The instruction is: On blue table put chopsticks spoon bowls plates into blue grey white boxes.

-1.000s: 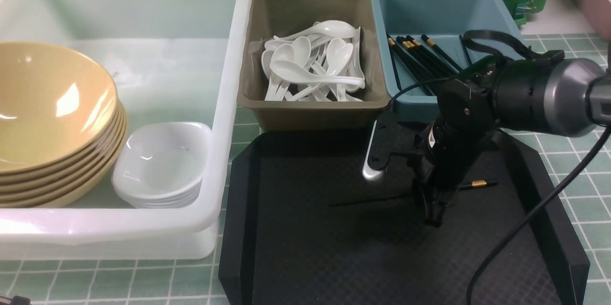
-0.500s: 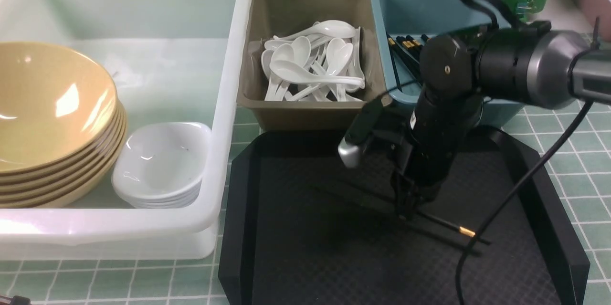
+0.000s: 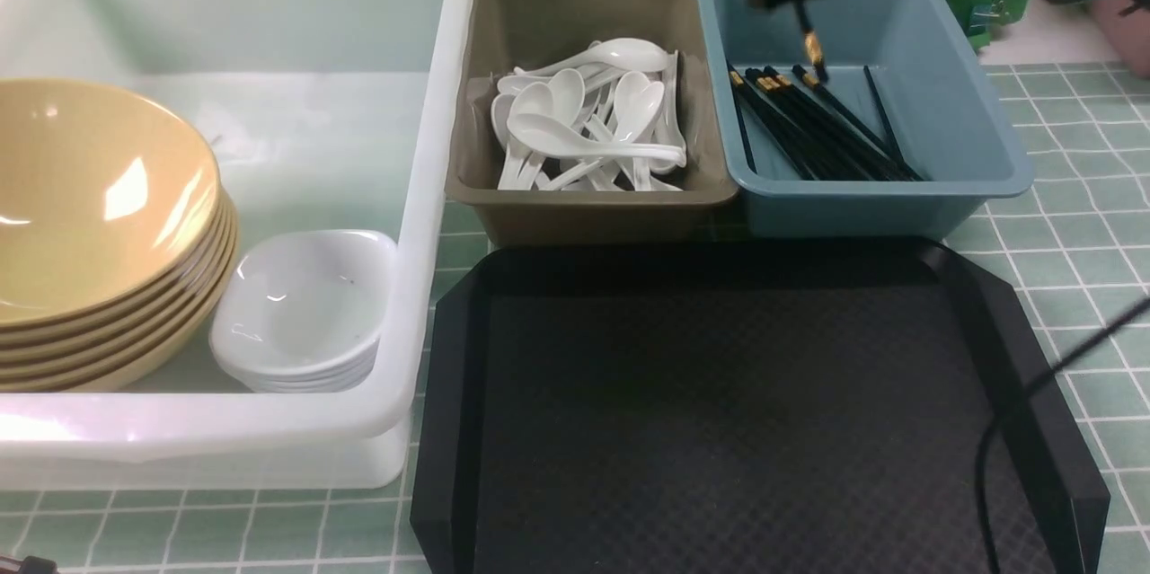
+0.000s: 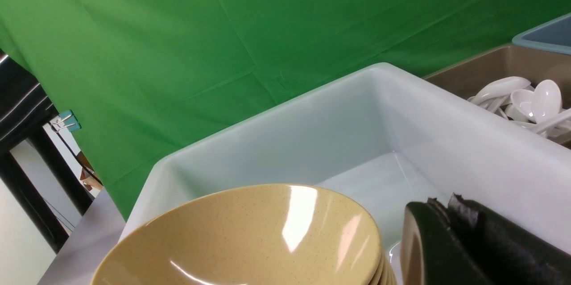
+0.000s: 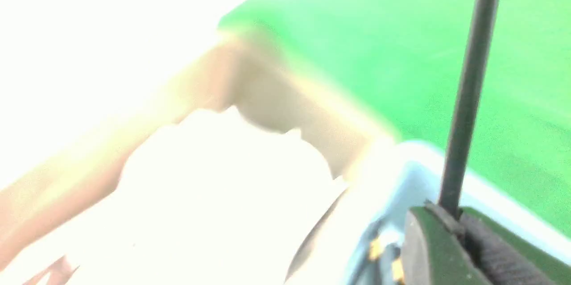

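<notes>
Right gripper over the blue bin with one chopstick; left gripper closed at the white tub.

Nearest me the black tray (image 3: 737,412) lies bare on the tiled surface (image 3: 1078,260), its far edge just short of the grey bin (image 3: 588,210) and blue bin (image 3: 898,206). My left gripper (image 4: 450,213) hangs above the stacked bowls (image 3: 90,224), jaws pressed together on nothing, over the white tub (image 3: 431,197); the plates (image 3: 305,313) stack beside the bowls. Spoons (image 3: 588,120) fill the grey bin. My right arm reaches in at the top edge, blurred, above the blue bin's far wall; right gripper (image 5: 450,220) is clamped on a single chopstick (image 5: 468,93), whose gold-banded end (image 3: 813,47) hangs above the chopsticks (image 3: 818,129) already lying in the bin. Only the right wrist view shows the clamp itself; it is overexposed elsewhere.
</notes>
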